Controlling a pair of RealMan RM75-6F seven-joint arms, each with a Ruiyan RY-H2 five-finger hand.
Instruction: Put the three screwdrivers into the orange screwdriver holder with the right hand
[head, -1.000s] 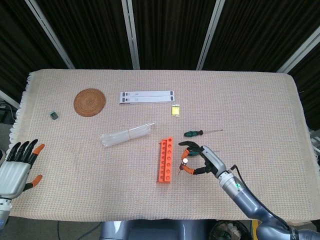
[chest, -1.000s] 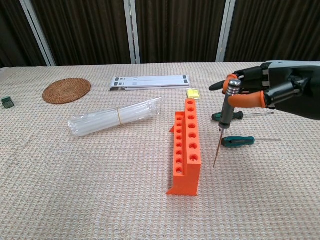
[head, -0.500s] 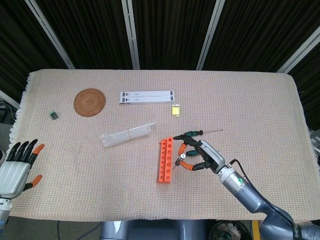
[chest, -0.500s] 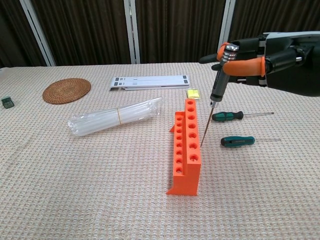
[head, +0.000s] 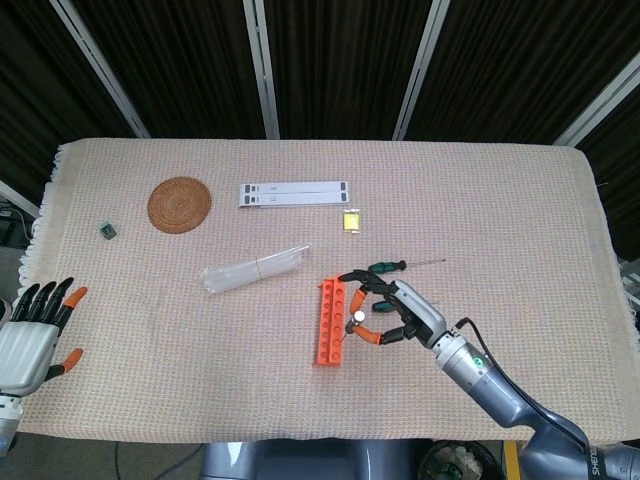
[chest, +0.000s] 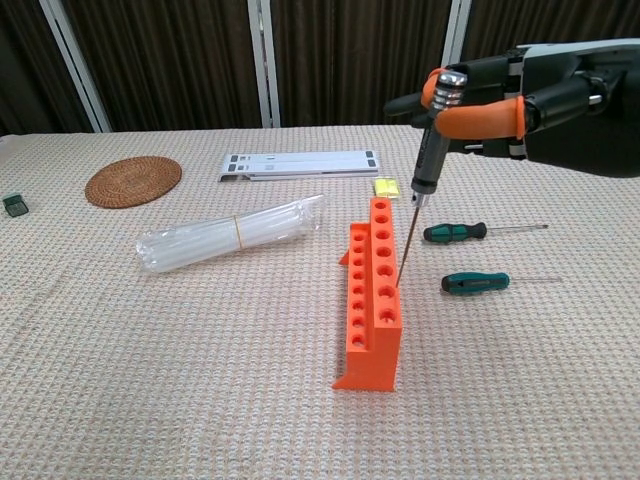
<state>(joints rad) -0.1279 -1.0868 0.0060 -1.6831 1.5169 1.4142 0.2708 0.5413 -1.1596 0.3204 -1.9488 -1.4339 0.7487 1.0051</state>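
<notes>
The setting reads as a robotics lab or test bench arranged for manipulation trials, not a home or a shop. A table is covered edge to edge by a beige woven cloth (head: 520, 200) with a fringed border at nine o'clock. Behind it, at twelve o'clock, hang black pleated curtains (head: 340, 60) crossed by pale metal frame bars (head: 262, 70), a studio-style backdrop. Unrelated props lie spread well apart on the cloth: a round woven rattan coaster (head: 179, 204) at ten o'clock, a flat white strip with dark markings (head: 294, 193) near twelve, a bundle of clear plastic tubes (head: 256, 269) by the centre.
</notes>
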